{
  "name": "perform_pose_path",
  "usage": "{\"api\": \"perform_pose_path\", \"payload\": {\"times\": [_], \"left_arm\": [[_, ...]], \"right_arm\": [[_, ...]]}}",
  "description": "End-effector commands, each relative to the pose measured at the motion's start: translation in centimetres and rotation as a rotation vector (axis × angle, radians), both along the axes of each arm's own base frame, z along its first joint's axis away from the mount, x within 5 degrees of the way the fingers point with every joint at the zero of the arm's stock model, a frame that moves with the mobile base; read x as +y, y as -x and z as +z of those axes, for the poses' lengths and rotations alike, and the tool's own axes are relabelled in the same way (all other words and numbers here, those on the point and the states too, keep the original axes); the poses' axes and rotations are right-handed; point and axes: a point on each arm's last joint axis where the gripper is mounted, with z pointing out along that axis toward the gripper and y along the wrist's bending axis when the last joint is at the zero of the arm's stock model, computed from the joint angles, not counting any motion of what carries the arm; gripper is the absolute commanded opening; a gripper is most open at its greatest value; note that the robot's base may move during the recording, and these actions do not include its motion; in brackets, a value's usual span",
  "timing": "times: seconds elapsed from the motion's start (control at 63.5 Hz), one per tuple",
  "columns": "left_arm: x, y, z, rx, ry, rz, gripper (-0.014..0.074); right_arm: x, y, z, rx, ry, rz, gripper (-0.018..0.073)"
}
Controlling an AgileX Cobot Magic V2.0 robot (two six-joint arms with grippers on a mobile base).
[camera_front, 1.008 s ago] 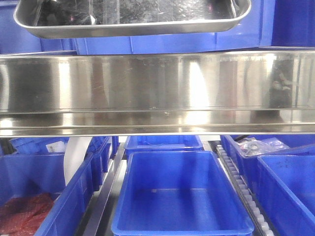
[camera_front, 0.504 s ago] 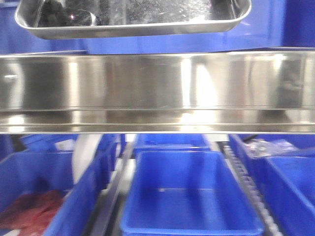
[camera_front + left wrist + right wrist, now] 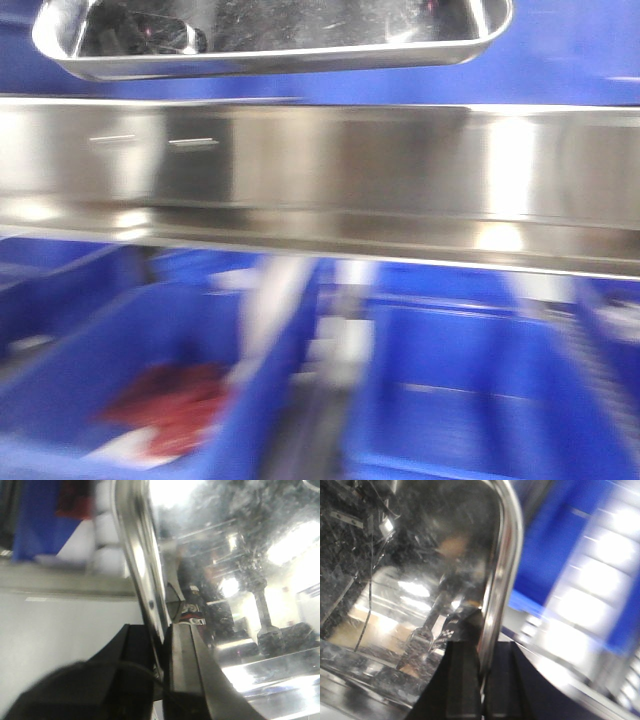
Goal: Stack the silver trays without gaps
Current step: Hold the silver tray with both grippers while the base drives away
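Observation:
One silver tray (image 3: 270,45) hangs at the top of the front view, above the shelf rail, its scuffed inside toward me. My left gripper (image 3: 160,650) is shut on the tray's left rim (image 3: 135,555), one black finger on each side of the wall. My right gripper (image 3: 482,675) is shut on the tray's right rim (image 3: 502,570), which runs up between its fingers. The tray's mirror-like inside (image 3: 240,580) fills both wrist views (image 3: 395,580). No second tray shows. Neither gripper shows in the front view.
A long shiny steel shelf rail (image 3: 320,180) crosses the front view below the tray. Under it stand deep blue bins: one with red contents (image 3: 165,395) at the left, another (image 3: 480,400) at the right. More blue bins (image 3: 580,50) sit behind the tray.
The front view has swung left and blurred: the bins below have slid rightward in frame, and the red-filled bin is nearer the middle. The tray stays at the top, held.

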Motion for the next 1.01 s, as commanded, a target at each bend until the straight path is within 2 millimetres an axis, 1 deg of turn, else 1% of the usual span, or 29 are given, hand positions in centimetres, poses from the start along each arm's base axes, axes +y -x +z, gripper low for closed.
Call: {"api": "perform_pose_path", "payload": {"times": [0.0,0.992], "left_arm": [[0.92,1.08,1.35,-0.005,-0.039,-0.014,-0.0048],[0.90,1.09,1.35,-0.004,-0.038,-0.015,-0.0048]], "right_arm": [[-0.55,0.76,2.92,-0.145,-0.053,0.014,0.0021],[-0.55,0.76,2.92,-0.145,-0.053,0.014,0.0021]]}}
